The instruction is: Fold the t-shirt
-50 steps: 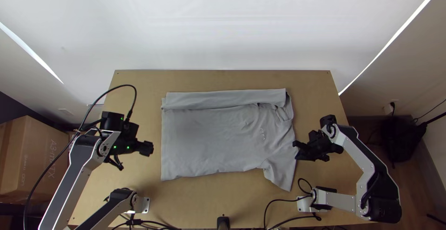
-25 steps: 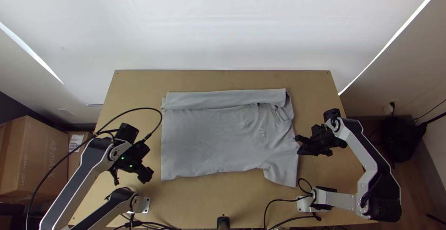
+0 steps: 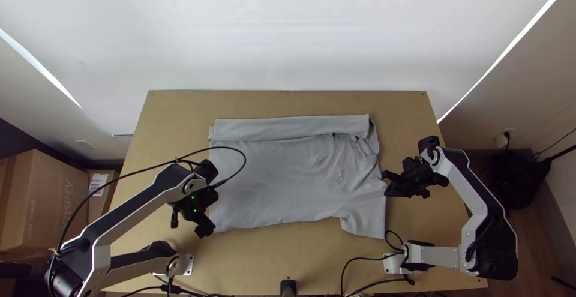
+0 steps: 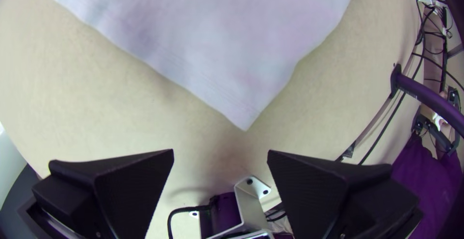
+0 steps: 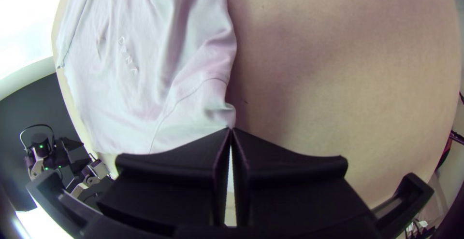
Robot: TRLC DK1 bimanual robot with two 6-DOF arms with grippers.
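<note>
Right tool is pinching the sleeve, likely anchoring it; left tool is hanging open, probably for gripping the hem corner.

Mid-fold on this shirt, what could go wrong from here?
The right black flat-fingered pincer grips just a small pinch of edge by the near sleeve of the grey cloth t-shirt, so it may slip out when pulled.

The left black flat-fingered pincer is open with the hem corner not yet between its fingers; closing now would probably miss it.
</note>
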